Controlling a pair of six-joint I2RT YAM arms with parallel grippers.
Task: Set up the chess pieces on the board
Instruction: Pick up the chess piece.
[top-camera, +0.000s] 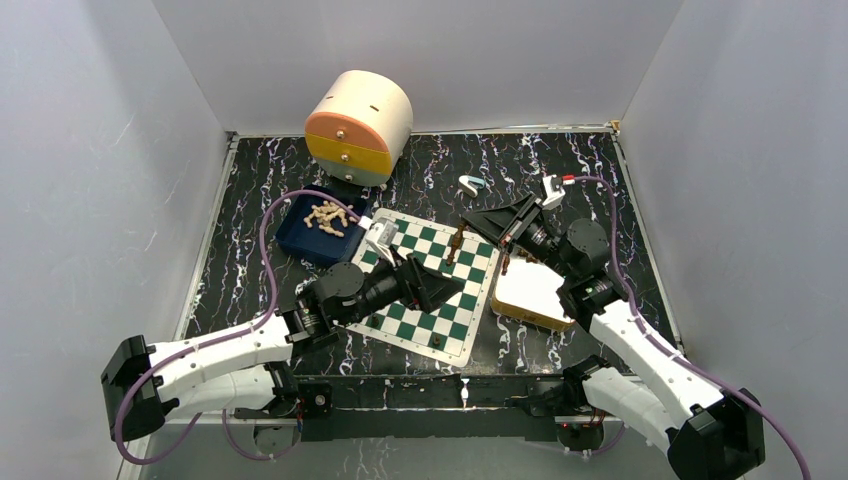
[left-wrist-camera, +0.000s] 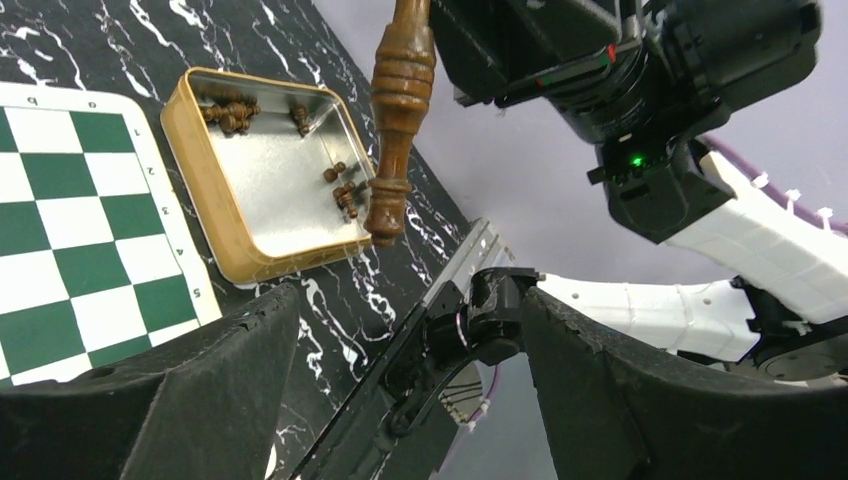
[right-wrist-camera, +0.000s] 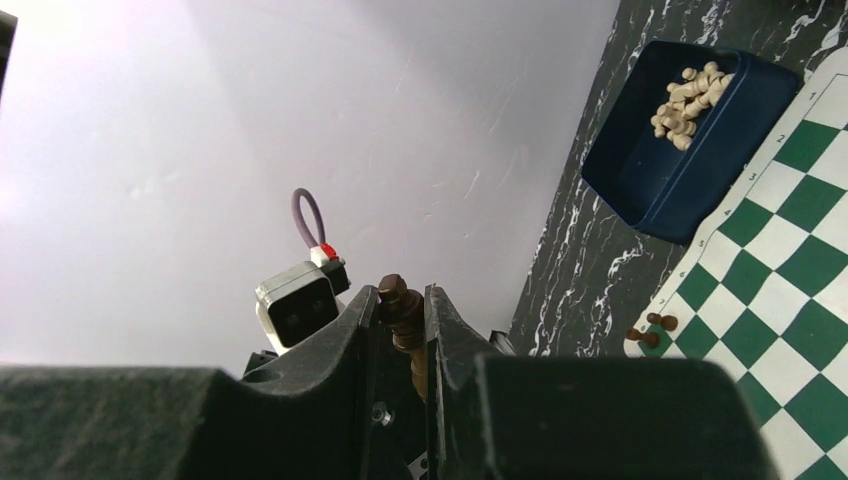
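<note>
The job was at an early stage. The right pincer (right-wrist-camera: 402, 330) was pressed together on a tall dark brown piece (left-wrist-camera: 400, 110), gripping it near its top so that it hung upright in the air, above the board. It had not yet been set on a square.

The left pincer (left-wrist-camera: 410, 300) hovered high over the board (top-camera: 455, 325), spread wide with nothing between its fingers (left-wrist-camera: 200, 390).

Very little was on the green-and-white squares. One dark pawn-sized piece (top-camera: 437, 343) stood near the board's near edge. The right wrist view showed a pair of small dark pieces (right-wrist-camera: 652, 328) at another edge, and whether they stood or lay I could not tell.

Nearly everything else was left to do. The pale beige pieces (top-camera: 328, 216) lay heaped in the blue tray (top-camera: 300, 240) beyond the board's left corner. Several dark pieces (left-wrist-camera: 228, 113) were scattered in the gold tin (left-wrist-camera: 185, 160) just beside its right edge. By my reckoning, both back ranks and both pawn rows remained to be filled.
</note>
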